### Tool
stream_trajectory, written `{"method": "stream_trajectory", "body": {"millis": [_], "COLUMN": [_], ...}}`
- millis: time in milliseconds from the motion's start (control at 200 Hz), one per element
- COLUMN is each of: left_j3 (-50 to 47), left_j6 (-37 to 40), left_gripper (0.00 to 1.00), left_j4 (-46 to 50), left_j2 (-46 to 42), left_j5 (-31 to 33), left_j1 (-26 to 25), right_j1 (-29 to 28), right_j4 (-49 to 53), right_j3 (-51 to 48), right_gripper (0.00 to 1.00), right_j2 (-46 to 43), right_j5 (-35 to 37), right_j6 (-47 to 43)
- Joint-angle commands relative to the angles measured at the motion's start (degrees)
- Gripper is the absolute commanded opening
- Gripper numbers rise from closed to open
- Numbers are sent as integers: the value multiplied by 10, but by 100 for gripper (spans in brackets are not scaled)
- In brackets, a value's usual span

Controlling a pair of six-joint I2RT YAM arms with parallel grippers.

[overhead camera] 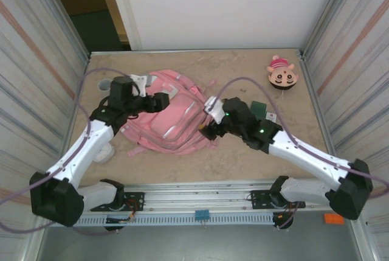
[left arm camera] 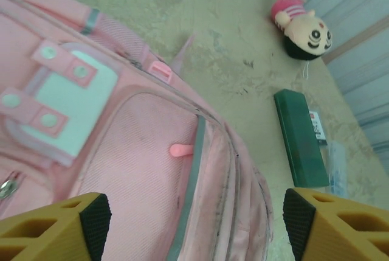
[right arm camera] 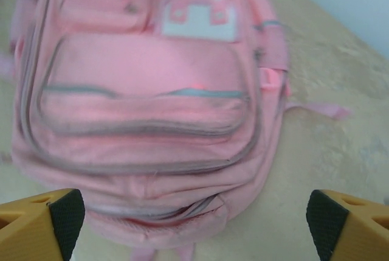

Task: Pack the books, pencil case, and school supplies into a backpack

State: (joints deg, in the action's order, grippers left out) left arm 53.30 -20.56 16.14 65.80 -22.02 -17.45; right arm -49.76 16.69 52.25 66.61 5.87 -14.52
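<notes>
Both the left gripper (left arm camera: pixel 196 218) and right gripper (right arm camera: pixel 194 212) are open near the pink backpack (overhead camera: pixel 170 121). Opening is judged in hand, so a zip pull (left arm camera: pixel 180 149) must be gripped next.

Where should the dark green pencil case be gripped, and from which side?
Probably across its narrow width near mid-length, coming straight down from above: the pencil case lies flat on the table, long and slim.

Top external: high behind my arm bases, facing down on the beige stone-patterned tabletop (overhead camera: pixel 234 163). Left wrist: close, facing rightward. Right wrist: close, facing leftward. Shared by all: large soft pink backpack (overhead camera: pixel 170 121).
</notes>
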Motion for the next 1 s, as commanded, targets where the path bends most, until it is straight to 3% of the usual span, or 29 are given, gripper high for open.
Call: {"method": "stream_trajectory", "body": {"millis": [0, 135, 481, 551, 641, 697, 742, 782, 992], "left_j3": [-52, -100, -145, -155, -169, -174, -177, -180, -185], "left_j6": [-23, -45, -46, -46, -40, -33, -27, -20, -9], "left_gripper": [76, 76, 75, 75, 75, 76, 75, 76, 74], "left_j4": [14, 3, -20, -30, -39, -41, -38, -37, -50], "left_j2": [-36, -64, -75, -79, -87, -93, -100, -106, -139], "left_j5": [-51, -74, -93, -98, -98, -94, -89, -86, -82], "left_j1": [32, 63, 88, 88, 90, 90, 90, 91, 90], "right_j1": [-35, -56, -58, -58, -55, -51, -48, -45, -1], "right_j4": [69, 65, -36, -47, -47, -16, 15, 39, 91], "right_j3": [17, 29, 60, 58, 57, 69, 84, 97, 157], "right_gripper": [93, 92, 86, 77, 57, 39, 12, 0, 0], "right_j2": [60, 137, 261, 277, 287, 285, 278, 267, 153], "right_j5": [-28, -29, -42, -35, -26, -30, -33, -34, -109], "right_j6": [-295, -412, -437, -439, -445, -450, -451, -450, -413]}}
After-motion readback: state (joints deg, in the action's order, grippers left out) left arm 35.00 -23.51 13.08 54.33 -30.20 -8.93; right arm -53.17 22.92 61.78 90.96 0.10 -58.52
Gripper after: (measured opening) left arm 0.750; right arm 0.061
